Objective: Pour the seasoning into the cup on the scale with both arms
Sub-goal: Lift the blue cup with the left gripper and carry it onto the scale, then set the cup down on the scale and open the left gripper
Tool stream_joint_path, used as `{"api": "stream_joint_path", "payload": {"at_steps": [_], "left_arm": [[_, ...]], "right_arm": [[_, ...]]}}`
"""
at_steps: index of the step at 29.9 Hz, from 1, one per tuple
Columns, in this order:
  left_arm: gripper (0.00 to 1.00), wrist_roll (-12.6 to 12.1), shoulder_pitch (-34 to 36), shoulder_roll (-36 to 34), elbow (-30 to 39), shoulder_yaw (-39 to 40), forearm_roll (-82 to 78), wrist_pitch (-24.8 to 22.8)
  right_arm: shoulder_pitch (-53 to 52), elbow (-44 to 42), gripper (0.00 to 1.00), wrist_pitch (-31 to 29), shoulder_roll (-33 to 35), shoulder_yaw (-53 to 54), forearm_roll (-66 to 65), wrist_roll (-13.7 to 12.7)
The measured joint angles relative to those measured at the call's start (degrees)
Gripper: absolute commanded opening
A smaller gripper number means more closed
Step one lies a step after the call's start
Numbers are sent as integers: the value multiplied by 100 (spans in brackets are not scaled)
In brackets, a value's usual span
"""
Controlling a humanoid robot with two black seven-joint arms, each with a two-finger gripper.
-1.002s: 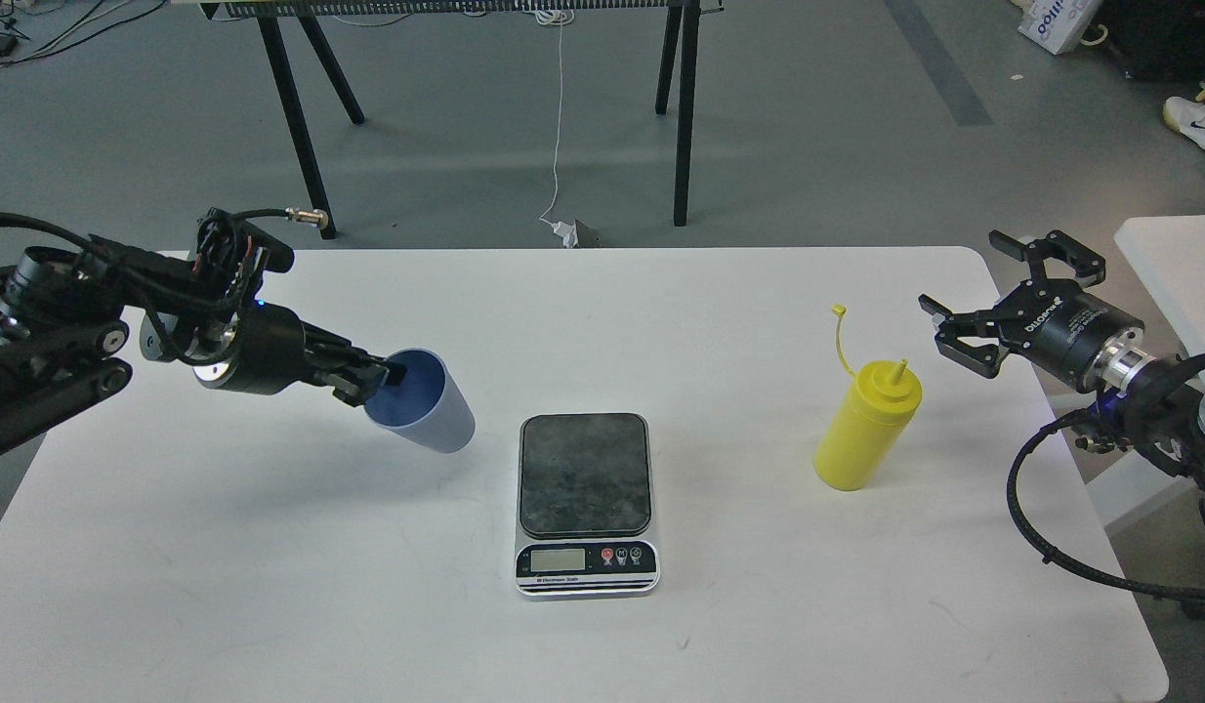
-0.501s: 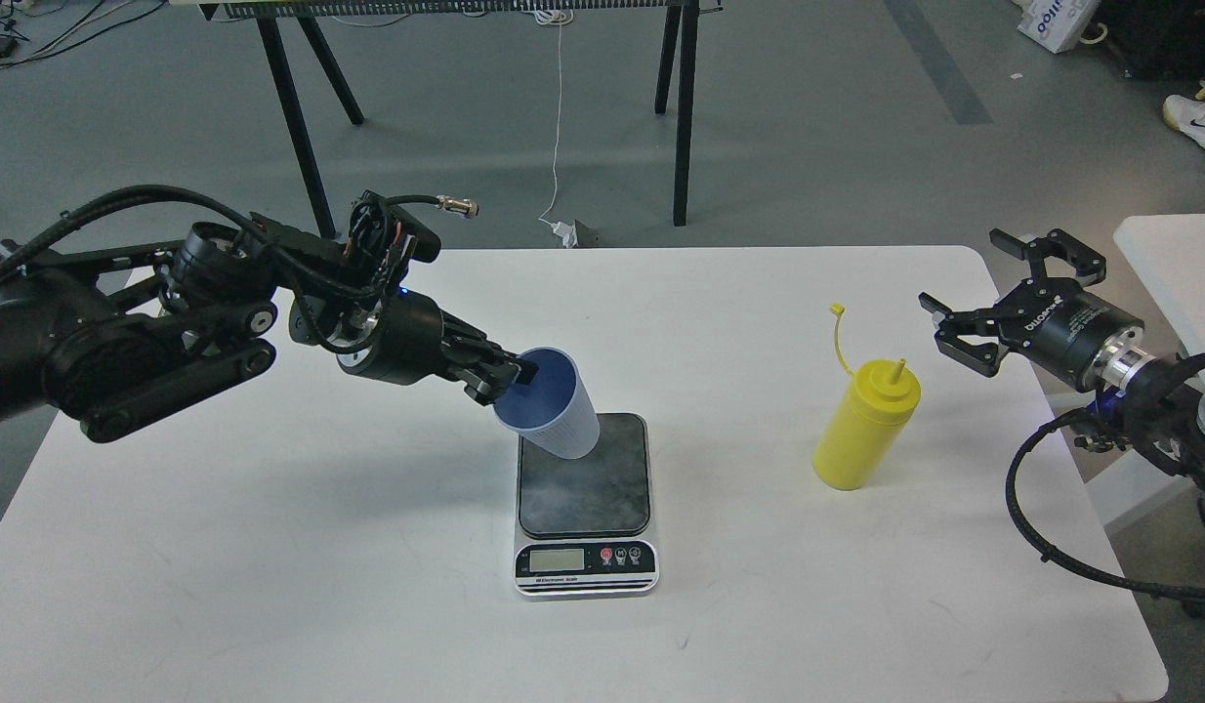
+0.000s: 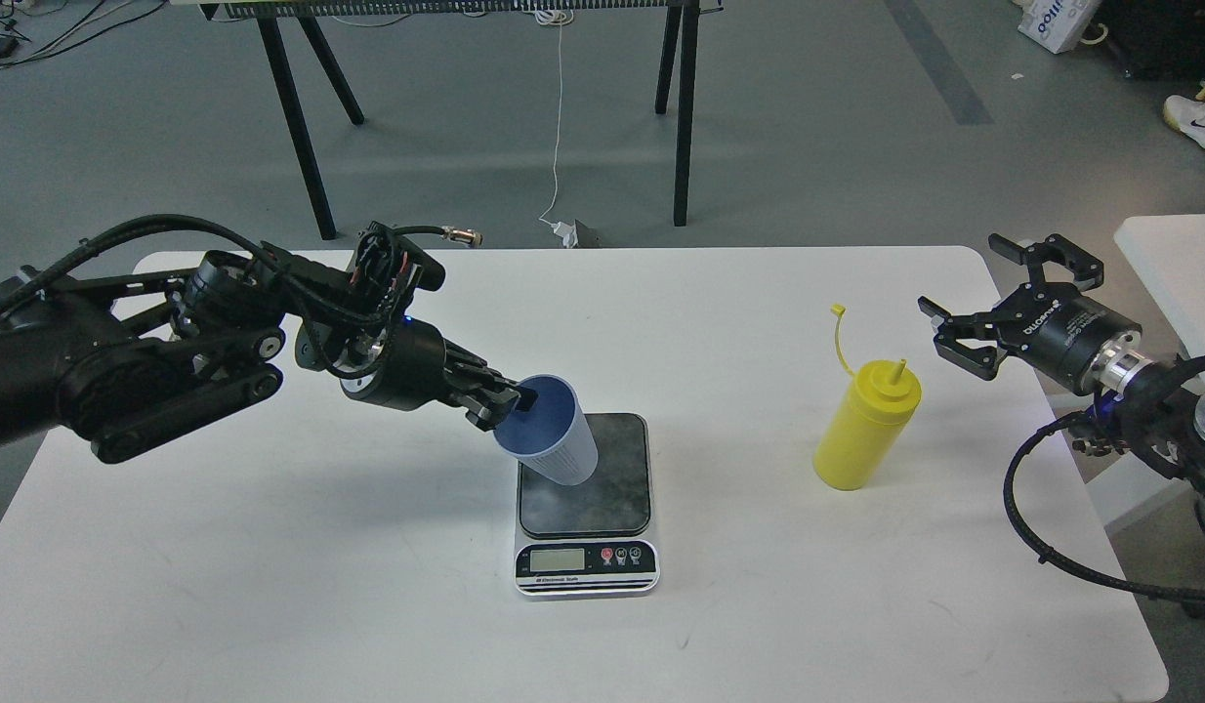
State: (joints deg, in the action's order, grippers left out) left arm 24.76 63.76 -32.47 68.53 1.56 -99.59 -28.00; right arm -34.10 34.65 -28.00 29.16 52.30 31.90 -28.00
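The light-blue ribbed cup is tilted, its mouth facing up and left, over the back left part of the scale. My left gripper is shut on the cup's rim and holds it at the dark platform; I cannot tell whether its base touches. The yellow seasoning bottle stands upright on the table right of the scale, its cap hanging on a raised tether. My right gripper is open and empty, to the right of the bottle near the table's right edge.
The white table carries only these things. A second white surface lies close beyond the right edge. Black trestle legs and a white cable stand on the floor behind the table.
My left arm carried the cup from the table's left to over the scale, then lowered it slightly. The right gripper and the bottle have stayed in place.
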Motion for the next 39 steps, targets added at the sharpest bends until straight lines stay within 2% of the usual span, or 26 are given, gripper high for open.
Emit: {"api": "stream_joint_path", "payload": {"at_steps": [6,15,29,31,35,39], "left_arm": [[0,-10,-66,157,-48,0,-8,0],[9,-27,-141,321,-243,-2,-24,0],[46,59,-203,336,-253,39,44,0],[55,69,-226,337,-253,51,55,0],[81,72,-238,334,-252,78,321,0],[90,68,-184,266,-253,131,858,0]], "right_arm": [[-1,-9,99,0,3,0,0,0],[8,-57,99,0,10,0,0,0],[43,-67,99,0,30,-1,0,0],[46,-78,99,0,36,-3,0,0],[54,-88,99,0,36,-9,0,0],[-3,-53,99,0,29,-62,0,0]]}}
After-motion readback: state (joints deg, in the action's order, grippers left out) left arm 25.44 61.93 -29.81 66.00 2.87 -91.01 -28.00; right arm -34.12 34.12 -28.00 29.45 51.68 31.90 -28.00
